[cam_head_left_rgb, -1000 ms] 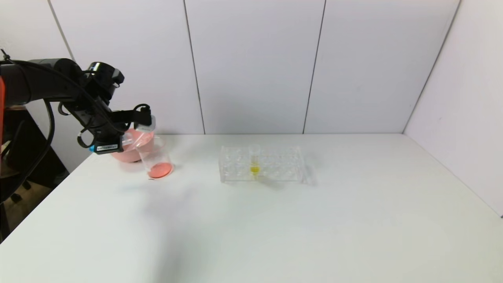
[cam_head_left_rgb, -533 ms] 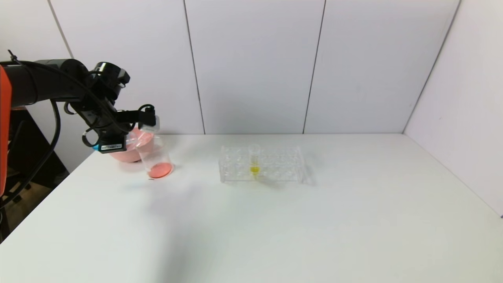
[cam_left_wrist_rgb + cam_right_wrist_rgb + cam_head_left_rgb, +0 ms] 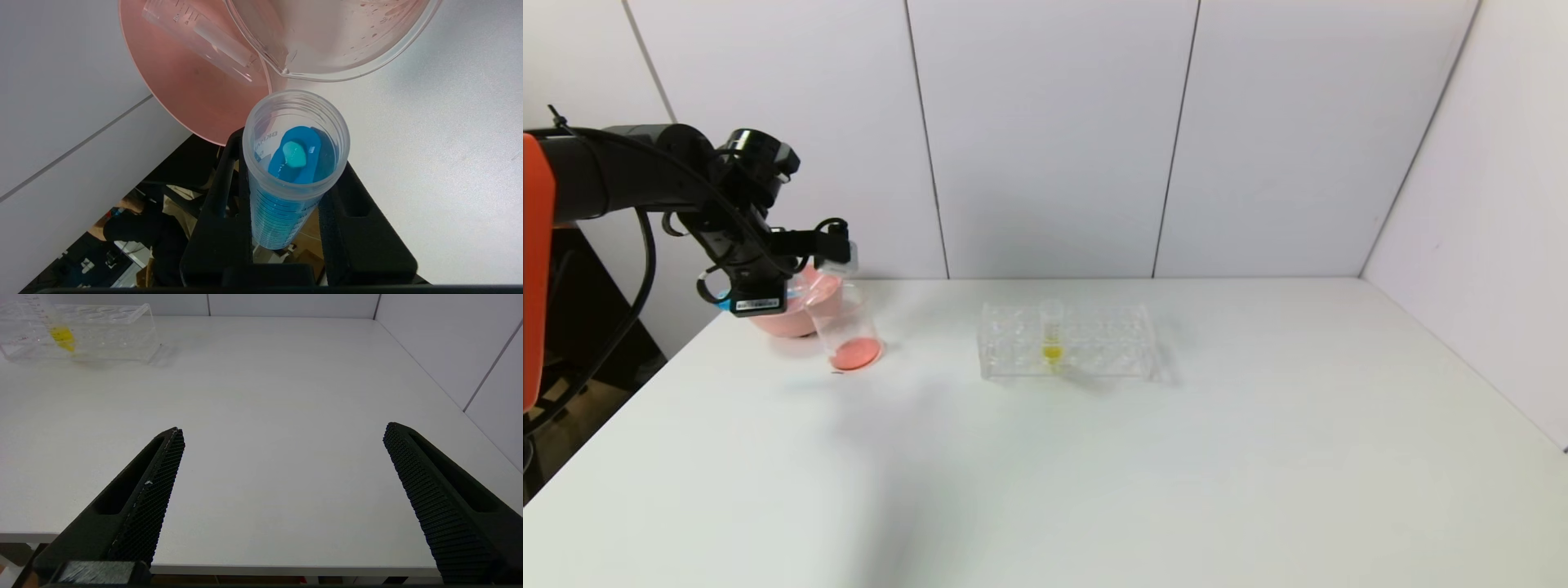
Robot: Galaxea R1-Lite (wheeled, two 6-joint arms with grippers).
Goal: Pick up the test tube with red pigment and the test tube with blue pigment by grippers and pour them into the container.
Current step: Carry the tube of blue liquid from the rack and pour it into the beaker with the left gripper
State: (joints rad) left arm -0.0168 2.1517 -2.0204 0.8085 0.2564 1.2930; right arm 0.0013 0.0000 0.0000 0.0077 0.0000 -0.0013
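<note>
My left gripper [image 3: 827, 245] is shut on the test tube with blue pigment [image 3: 286, 204] and holds it tilted. The tube's open mouth is just beside the rim of the container [image 3: 327, 69]. Blue liquid lies along the tube's inner wall. The container [image 3: 848, 322] is a clear beaker at the table's far left with red-orange liquid at its bottom. A clear tube with no liquid showing [image 3: 200, 34] lies in the pink bowl [image 3: 179, 85]. My right gripper [image 3: 282, 433] is open and empty over the table's front edge, out of the head view.
The pink bowl [image 3: 780, 317] stands right behind the beaker at the table's left edge. A clear tube rack [image 3: 1094, 343] at mid-table holds one tube with yellow liquid [image 3: 1051, 336]. It also shows in the right wrist view [image 3: 102, 335].
My left gripper has barely moved with the blue tube. Beaker, bowl and rack have not moved.
</note>
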